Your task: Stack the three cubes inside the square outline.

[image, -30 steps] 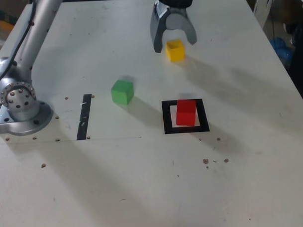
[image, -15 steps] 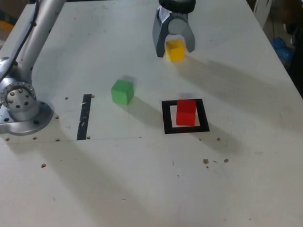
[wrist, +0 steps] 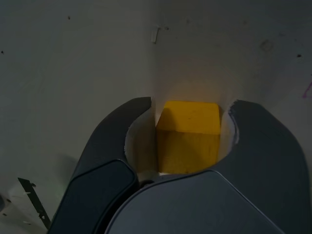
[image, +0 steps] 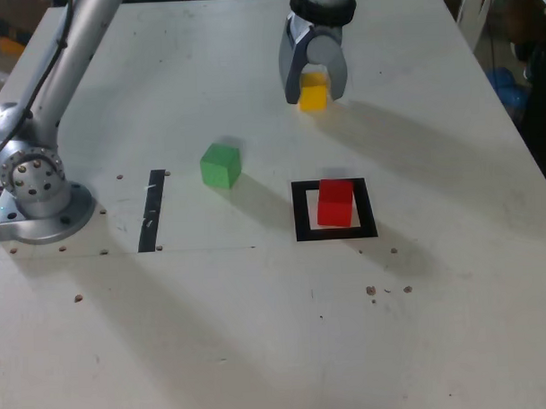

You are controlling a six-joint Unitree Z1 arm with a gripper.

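Yellow cube (image: 312,94) half-hidden within tool (image: 313,88)

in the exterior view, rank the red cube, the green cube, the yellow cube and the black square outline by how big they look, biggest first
1. Black square outline, clearly the largest.
2. Red cube and green cube, which look about alike.
3. Yellow cube looks smallest, but it is farthest from the camera and partly hidden by the gripper, so that is unsure.

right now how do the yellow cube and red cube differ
The yellow cube sits between the fingers of the gripper; the red cube stands free. The red cube is inside the square outline; the yellow cube is on bare table, farther from the camera. Both look equal in size.
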